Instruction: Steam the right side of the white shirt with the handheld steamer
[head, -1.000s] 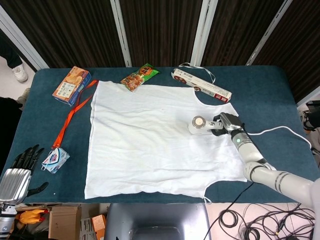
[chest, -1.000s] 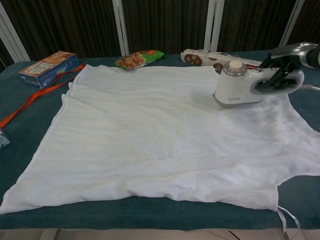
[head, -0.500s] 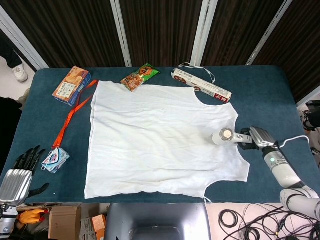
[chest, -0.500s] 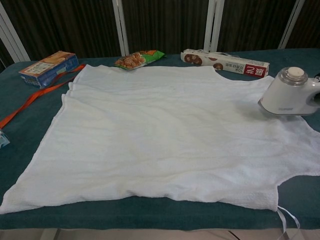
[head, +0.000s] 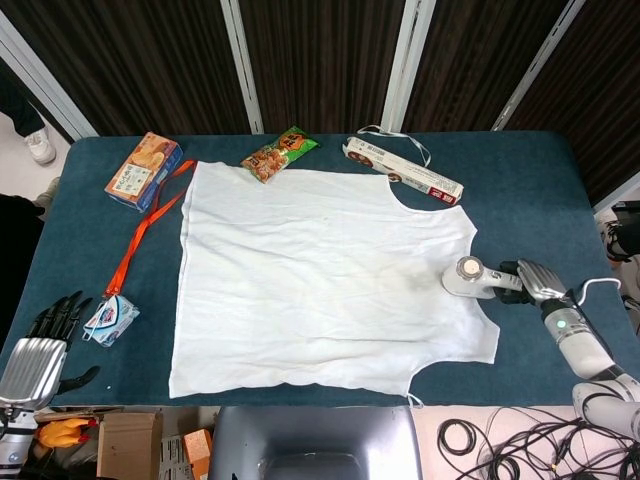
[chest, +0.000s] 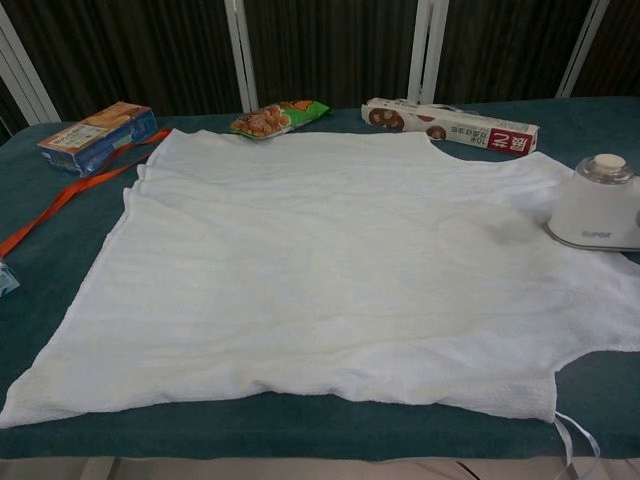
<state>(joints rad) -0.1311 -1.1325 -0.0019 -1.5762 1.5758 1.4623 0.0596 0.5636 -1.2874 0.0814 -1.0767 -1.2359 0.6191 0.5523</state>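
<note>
The white shirt (head: 320, 275) (chest: 330, 270) lies flat across the dark teal table (head: 520, 190). A white handheld steamer (head: 470, 278) (chest: 598, 205) rests on the shirt's right edge, near the armhole. My right hand (head: 530, 281) is opening around the steamer's handle from the right; in the chest view the hand is cut off by the frame edge. My left hand (head: 45, 335) hangs off the table's front left corner, fingers apart, holding nothing.
At the back stand a biscuit box (head: 144, 170), a snack bag (head: 279, 153) and a long red-and-white box (head: 403, 170). An orange lanyard (head: 140, 235) with a badge (head: 110, 320) lies left of the shirt. The steamer's cord (head: 595, 285) trails off right.
My right hand has drawn the steamer from the shirt's upper right area toward the front and right, out to the shirt's right edge. The left hand has barely shifted.
</note>
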